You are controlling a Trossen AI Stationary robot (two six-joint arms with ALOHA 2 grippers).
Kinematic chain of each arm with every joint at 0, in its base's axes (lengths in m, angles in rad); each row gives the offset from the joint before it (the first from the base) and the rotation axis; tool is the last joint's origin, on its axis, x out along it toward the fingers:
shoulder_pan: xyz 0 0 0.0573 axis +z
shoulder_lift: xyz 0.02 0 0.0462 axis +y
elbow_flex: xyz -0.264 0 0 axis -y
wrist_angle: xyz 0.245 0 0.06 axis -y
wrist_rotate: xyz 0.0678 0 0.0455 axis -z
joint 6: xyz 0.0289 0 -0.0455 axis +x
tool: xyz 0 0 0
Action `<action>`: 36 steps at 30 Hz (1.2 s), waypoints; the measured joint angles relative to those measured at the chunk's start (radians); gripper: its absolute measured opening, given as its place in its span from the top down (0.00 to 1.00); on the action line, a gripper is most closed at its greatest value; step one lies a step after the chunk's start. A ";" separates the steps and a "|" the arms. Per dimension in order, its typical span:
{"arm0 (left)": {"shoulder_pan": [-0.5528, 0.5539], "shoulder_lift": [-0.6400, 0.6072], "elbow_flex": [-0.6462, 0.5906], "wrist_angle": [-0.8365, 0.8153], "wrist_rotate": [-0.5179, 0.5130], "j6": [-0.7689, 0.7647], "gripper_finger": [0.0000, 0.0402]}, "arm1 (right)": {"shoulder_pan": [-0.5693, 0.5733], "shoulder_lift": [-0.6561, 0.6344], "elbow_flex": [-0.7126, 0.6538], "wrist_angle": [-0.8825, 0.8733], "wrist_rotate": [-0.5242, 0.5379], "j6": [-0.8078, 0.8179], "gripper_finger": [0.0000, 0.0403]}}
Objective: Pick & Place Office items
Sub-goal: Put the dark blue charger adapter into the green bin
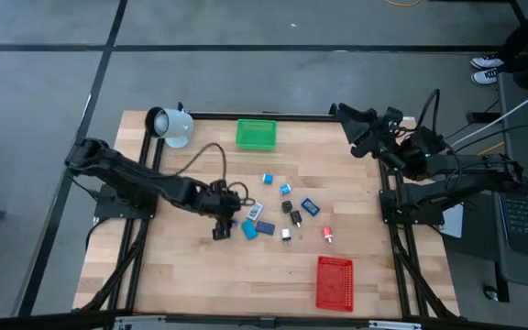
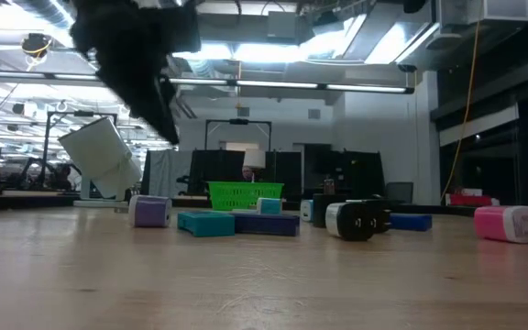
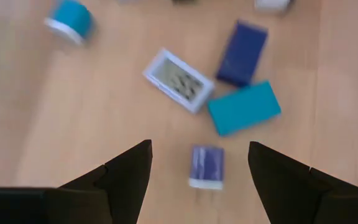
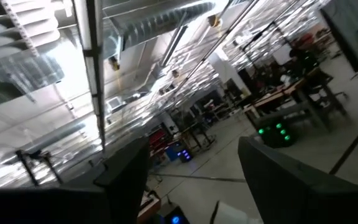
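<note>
The office items lie scattered on the wooden table's middle [image 1: 287, 206]: blue flat rectangles, black clip-like pieces, white-blue bits and a red-white piece [image 1: 327, 236]. My left gripper [image 1: 223, 223] hangs open above the table at the scatter's left side. In the left wrist view, a small purple-blue piece with a white end [image 3: 207, 167] lies on the wood between my left gripper's [image 3: 197, 168] fingers, untouched. Beyond it lie a teal rectangle [image 3: 244, 107], a dark blue rectangle [image 3: 242, 53] and a small white-framed display [image 3: 179, 79]. My right gripper [image 1: 340, 112] waits open at the far right corner, facing the ceiling [image 4: 191, 168].
A green mesh tray [image 1: 256, 134] stands at the far edge, a red mesh tray [image 1: 335, 282] near the near right edge. A white-blue desk lamp stands at the far left corner. A cable [image 1: 200, 156] loops above my left arm to its gripper.
</note>
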 joint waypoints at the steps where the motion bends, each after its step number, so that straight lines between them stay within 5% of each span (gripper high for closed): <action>1: -0.009 0.020 0.000 -0.001 0.005 0.002 0.35 | 0.001 0.000 0.000 -0.005 -0.014 0.010 0.38; 24: -0.004 0.247 0.000 0.026 -0.002 -0.012 0.36 | 0.012 0.000 0.000 -0.021 -0.049 0.043 0.38; 36: 0.053 0.257 0.000 0.083 0.121 -0.066 0.69 | 0.011 0.000 0.000 -0.021 -0.040 0.038 0.38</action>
